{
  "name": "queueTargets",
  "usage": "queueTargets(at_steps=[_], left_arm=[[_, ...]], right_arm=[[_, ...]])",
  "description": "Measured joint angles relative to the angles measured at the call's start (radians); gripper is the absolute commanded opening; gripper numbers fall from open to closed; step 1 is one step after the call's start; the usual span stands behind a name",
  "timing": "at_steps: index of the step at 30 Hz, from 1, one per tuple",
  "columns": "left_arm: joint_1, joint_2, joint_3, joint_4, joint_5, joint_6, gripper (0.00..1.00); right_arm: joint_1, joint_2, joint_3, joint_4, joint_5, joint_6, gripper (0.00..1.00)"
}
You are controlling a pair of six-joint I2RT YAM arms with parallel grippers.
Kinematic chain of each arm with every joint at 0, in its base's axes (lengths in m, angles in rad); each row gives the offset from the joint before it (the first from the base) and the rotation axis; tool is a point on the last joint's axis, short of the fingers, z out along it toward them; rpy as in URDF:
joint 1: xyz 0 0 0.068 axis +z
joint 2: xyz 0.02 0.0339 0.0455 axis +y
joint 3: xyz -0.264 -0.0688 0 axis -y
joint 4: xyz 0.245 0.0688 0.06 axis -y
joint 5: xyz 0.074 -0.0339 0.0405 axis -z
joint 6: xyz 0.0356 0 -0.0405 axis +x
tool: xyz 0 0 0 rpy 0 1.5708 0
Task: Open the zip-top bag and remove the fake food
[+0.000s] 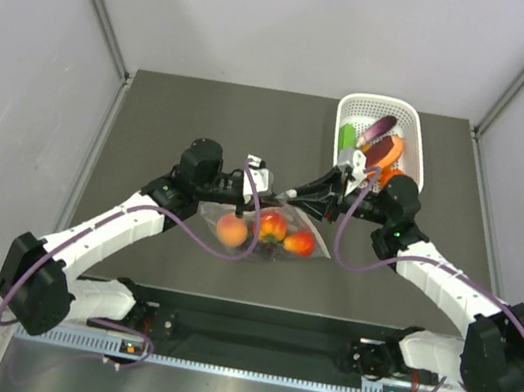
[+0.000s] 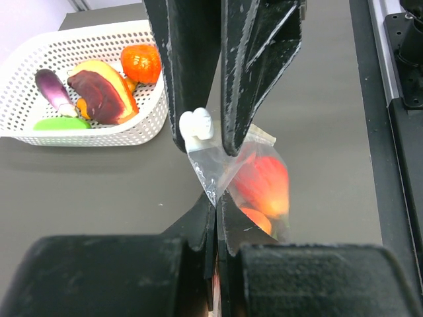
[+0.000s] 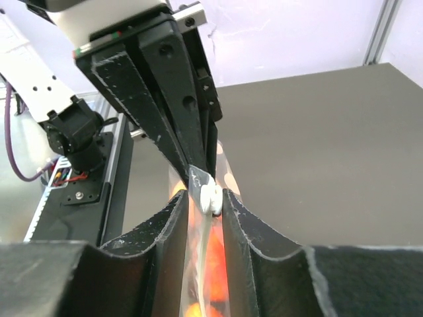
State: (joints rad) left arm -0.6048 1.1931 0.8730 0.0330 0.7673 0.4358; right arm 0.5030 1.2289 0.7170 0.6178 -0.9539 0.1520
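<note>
Because both hands meet over the middle of the worktop (image 1: 185,112), the coming move depends on how the zip strip lies between them. The zip-top bag (image 2: 211,168) sits at the centre, slightly toward the near edge. Its top edge is lifted and its body sags below with the fake food (image 1: 273,226) inside. A peach-orange fruit (image 1: 231,230) lies toward the left edge and two red-orange ones sit beside it.

The left hand (image 2: 216,212) is clenched on the bag's upper edge, its fingers pressed together over the plastic. The right hand (image 3: 208,201) comes from the opposite side, its fingers still part open around the white slider (image 2: 196,125). The two hands are just beside each other, with only a short stretch of strip between them.

That stretch, the strip's long axis, runs roughly from the left edge toward the right edge, in line with the two hands. My judgement is that the slider has to travel along this line, away from the left hand, which serves as the anchor. A pull off that axis would likely twist the crinkly plastic or slip the tab from the fingers. How much of the zip is already parted cannot be told from these views.

The white basket (image 1: 349,105) at the far right corner holds other items and lies well apart from the bag.
</note>
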Motion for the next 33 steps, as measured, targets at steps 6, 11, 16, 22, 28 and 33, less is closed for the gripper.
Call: queueTargets(at_steps=[6, 11, 16, 22, 28, 33], left_arm=[[0.000, 0.000, 0.000, 0.000, 0.000, 0.000, 0.00], [0.000, 0.000, 0.000, 0.000, -0.002, 0.000, 0.00], [0.000, 0.000, 0.000, 0.000, -0.003, -0.002, 0.00], [0.000, 0.000, 0.000, 0.004, -0.008, -0.005, 0.00], [0.000, 0.000, 0.000, 0.010, -0.010, -0.008, 0.00], [0.000, 0.000, 0.000, 0.012, -0.010, -0.008, 0.00]], right_arm=[[0.000, -0.002, -0.005, 0.068, -0.013, 0.029, 0.24], [0.000, -0.002, -0.005, 0.077, -0.018, 0.033, 0.10], [0.000, -0.002, -0.005, 0.065, -0.019, 0.025, 0.15], [0.000, -0.002, -0.003, 0.033, -0.017, 0.013, 0.21], [0.000, -0.002, -0.003, 0.002, -0.010, 0.005, 0.21], [0.000, -0.002, -0.003, 0.011, -0.010, 0.010, 0.22]])
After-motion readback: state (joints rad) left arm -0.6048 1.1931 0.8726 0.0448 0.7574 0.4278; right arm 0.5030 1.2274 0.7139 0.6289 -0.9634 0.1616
